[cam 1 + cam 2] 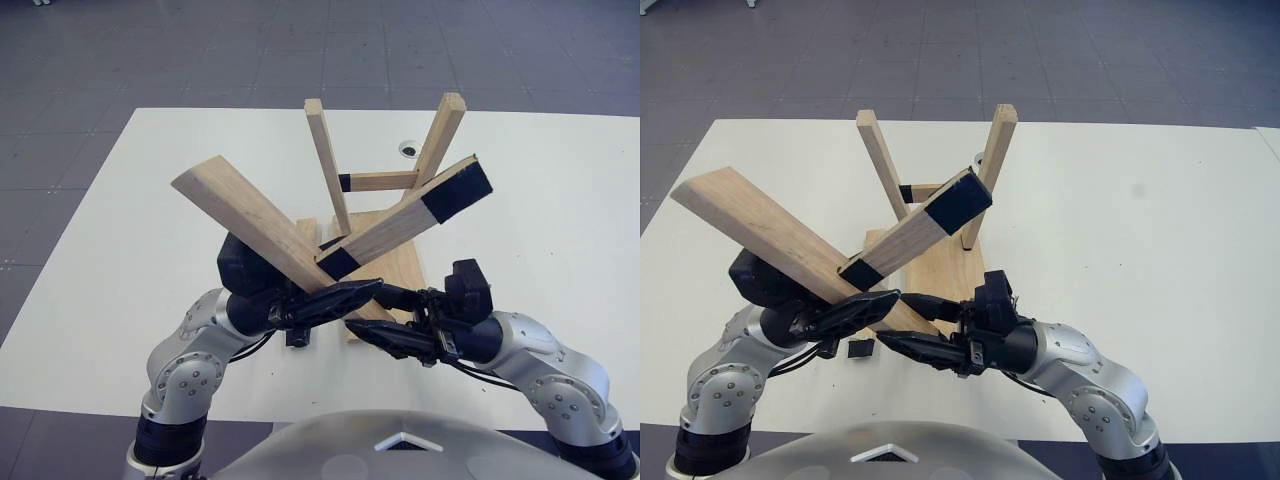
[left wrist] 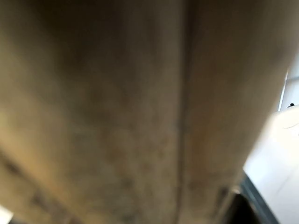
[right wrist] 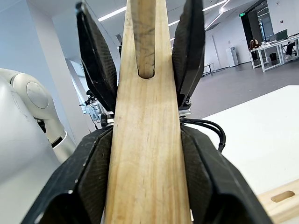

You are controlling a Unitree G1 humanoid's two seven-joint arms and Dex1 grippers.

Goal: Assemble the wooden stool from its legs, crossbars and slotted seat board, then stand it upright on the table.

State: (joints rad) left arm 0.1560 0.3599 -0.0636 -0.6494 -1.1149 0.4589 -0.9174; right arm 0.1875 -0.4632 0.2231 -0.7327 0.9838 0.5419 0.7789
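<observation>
The leg (image 1: 245, 215) rises toward the upper left, above the table (image 1: 540, 200). At its lower end, low in the centre, the left end effector (image 1: 345, 296) is closed on it. Just to the right, the right end effector (image 1: 372, 312) clamps the same leg. A black-tipped crossbar (image 1: 410, 215) leans to the upper right, seemingly from the leg's slot. I think it sits loosely there, so a small tilt may drop it onto the seat board (image 1: 405, 265) behind.

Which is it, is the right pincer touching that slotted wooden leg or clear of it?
Touching. The right wrist view shows the right pincer closed on the slotted wooden leg, both fingers flat against its sides with no gap.
</observation>
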